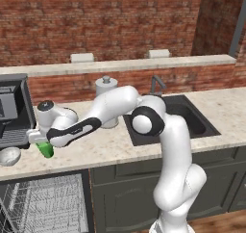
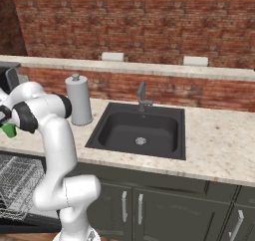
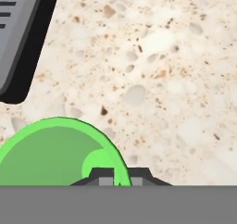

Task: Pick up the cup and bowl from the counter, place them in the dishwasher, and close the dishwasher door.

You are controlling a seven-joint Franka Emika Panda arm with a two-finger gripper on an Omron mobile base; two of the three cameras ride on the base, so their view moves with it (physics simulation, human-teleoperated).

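Hand (image 3: 120,177) sits over the cup (image 1: 46,149) on the tabletop (image 1: 120,143), fingertips straddling the near rim; grip looks pinched on the wall, one finger inside, one outside. Risk, as I judge it: a thin rim hold lets the cup tilt or slip on the lift, or clip the coffee machine (image 1: 14,109) just beside it.

Count: one cup, one bowl (image 1: 9,156), one canister (image 1: 106,98), one dishwasher (image 1: 43,203), door down.

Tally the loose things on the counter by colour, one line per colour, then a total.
Green: 1, the cup at the hand.
Pale grey-white: 1, the bowl.
Grey: 1, the tall lidded canister.
Black: 1, the coffee machine.
Total: 4 on the counter.
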